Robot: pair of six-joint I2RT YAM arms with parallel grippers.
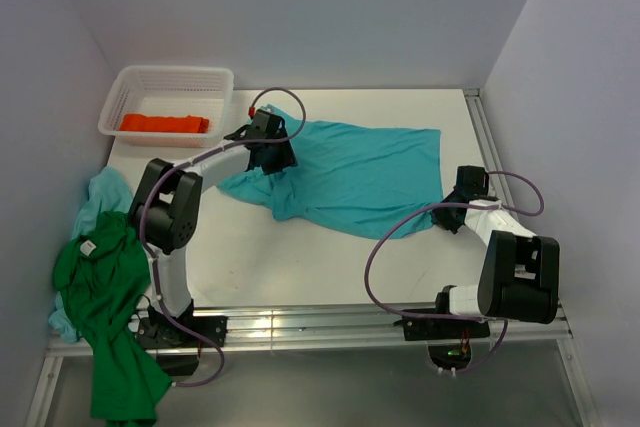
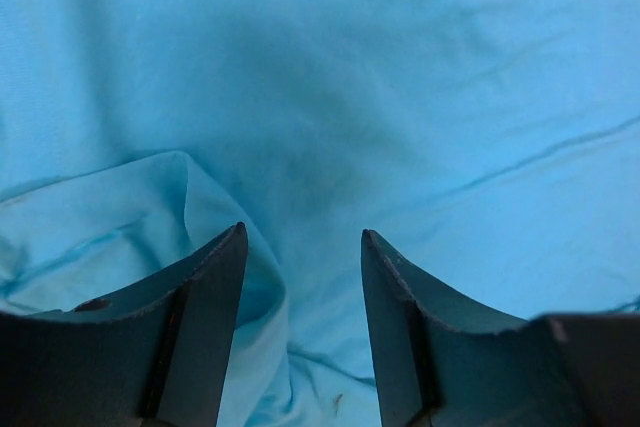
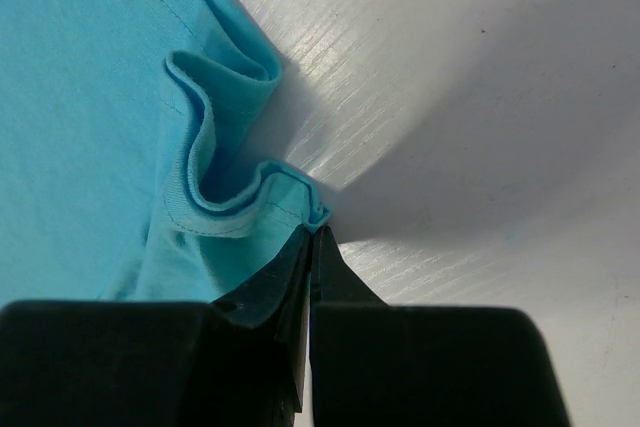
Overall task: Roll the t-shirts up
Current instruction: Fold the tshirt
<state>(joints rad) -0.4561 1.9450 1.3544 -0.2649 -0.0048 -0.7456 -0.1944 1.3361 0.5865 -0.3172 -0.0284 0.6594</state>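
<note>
Turquoise cloth covers the middle of the table (image 1: pixel 300 267): the turquoise t-shirt (image 1: pixel 360 172) lies open but creased, running from 11 o'clock to 3 o'clock of the tabletop. At its 9 o'clock corner the left gripper (image 2: pixel 303 237) is poised over the fabric with its jaws well apart and nothing held. A raised fold lies just below its left finger, and whether the tips touch the cloth cannot be told. At the shirt's 4 o'clock edge the right gripper (image 3: pixel 315 232) is pinched fully closed on the bunched hem, low against the table.

The orange t-shirt (image 1: pixel 165 124) sits in the basket (image 1: pixel 175 69) at 10 o'clock. The dark green t-shirt (image 1: pixel 100 277) drapes over the pale blue t-shirt (image 1: pixel 105 192) at the table's 8 o'clock edge.

The step in hand appears to be spreading the shirt flat, with no rolling begun. The next move likely calls for the left jaws to close on that fold, then both arms to draw the cloth taut before a roll starts from one edge.
</note>
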